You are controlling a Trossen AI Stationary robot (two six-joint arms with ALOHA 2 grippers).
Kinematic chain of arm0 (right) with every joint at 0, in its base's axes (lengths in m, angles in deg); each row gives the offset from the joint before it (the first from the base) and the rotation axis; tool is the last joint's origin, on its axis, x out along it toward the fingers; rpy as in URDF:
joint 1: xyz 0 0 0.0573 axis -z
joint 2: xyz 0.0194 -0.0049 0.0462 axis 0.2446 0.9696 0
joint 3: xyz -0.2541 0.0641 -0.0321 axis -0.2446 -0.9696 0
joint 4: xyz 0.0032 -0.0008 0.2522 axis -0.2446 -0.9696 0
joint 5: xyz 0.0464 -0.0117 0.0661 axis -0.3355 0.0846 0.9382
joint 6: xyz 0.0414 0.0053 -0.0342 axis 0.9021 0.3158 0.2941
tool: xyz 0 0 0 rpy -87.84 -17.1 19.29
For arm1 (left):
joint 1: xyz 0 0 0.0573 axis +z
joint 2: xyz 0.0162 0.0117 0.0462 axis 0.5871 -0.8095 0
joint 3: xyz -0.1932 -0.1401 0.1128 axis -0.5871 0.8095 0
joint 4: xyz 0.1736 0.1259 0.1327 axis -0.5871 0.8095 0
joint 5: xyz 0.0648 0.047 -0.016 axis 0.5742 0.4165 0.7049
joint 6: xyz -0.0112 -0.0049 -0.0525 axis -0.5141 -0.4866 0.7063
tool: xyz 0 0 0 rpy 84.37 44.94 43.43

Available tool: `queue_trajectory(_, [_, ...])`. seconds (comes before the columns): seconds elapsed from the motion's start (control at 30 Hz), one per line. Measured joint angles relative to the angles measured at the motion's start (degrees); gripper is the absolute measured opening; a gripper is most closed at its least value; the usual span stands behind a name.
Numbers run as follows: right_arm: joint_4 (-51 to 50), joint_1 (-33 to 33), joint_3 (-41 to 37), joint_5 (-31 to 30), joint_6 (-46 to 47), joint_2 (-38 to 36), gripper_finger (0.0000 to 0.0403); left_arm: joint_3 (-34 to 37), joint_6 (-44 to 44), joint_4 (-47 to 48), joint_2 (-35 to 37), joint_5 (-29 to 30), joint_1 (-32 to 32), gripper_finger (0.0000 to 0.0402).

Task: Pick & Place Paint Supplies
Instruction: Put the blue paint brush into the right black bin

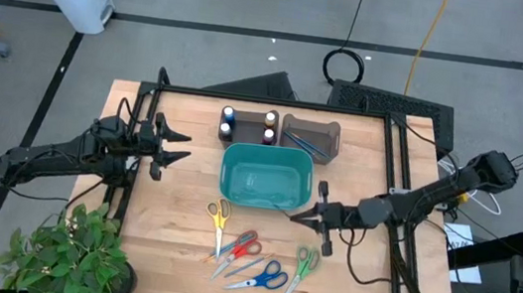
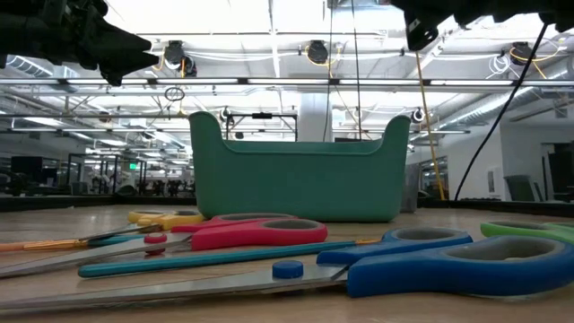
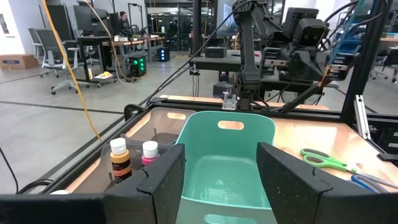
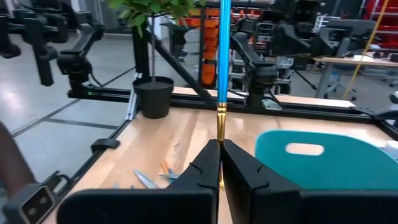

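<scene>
High view: the wooden table (image 1: 169, 245) sits on a grey floor, the teal bin (image 1: 260, 176) at frame centre. The paint bottles (image 1: 248, 125) stand just above it, beside a dark tray (image 1: 311, 138); scissors (image 1: 257, 261) lie below. The left gripper (image 1: 177, 146), centre-left, has its fingers apart and holds nothing. The right gripper (image 1: 299, 214) is at the bin's lower right.

Low view: scissors in the foreground, a lit hall behind.

Right wrist view: its fingers (image 4: 205, 165) are clenched on a blue paintbrush (image 4: 224, 56).
</scene>
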Motion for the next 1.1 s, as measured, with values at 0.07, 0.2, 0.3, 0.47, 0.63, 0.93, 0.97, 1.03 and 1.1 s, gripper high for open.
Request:
queue_trajectory(0.07, [-0.01,0.83,0.00,0.00,-0.03,0.00,0.0000,0.00,0.00,0.01,-0.01,-0.01,-0.01,0.0207])
queue_trajectory(0.2, [0.00,2.40,-0.02,0.00,-0.04,0.00,0.0000,0.00,0.00,0.00,-0.02,-0.02,-0.02,0.0207])
queue_trajectory(0.3, [0.00,3.60,-0.02,0.01,-0.04,0.00,0.0000,0.00,0.00,0.02,0.00,-0.01,0.00,0.0207])
queue_trajectory(0.47, [0.00,5.67,-0.02,0.01,-0.05,0.00,0.0000,-0.01,0.00,0.00,-0.02,-0.01,-0.02,0.0207])
queue_trajectory(0.63, [0.00,7.76,-0.02,0.00,0.11,0.00,0.0000,0.00,0.00,0.00,-0.02,-0.02,-0.02,0.0207])
queue_trajectory(0.93, [0.15,11.14,-0.02,0.00,1.64,0.00,0.0000,-0.01,0.00,0.02,-0.01,-0.01,-0.01,0.0207])
queue_trajectory(0.97, [0.15,11.43,-0.02,0.00,1.64,0.00,0.0000,0.00,0.00,0.00,-0.01,-0.01,-0.01,0.0207])
queue_trajectory(1.03, [0.13,12.04,-0.02,0.02,1.64,0.00,0.0000,0.00,0.00,0.00,0.00,-0.02,-0.02,0.0207])
queue_trajectory(1.1, [0.14,12.58,-0.02,0.03,1.64,0.00,0.0000,0.00,0.00,0.00,-0.01,-0.02,-0.01,0.0207])
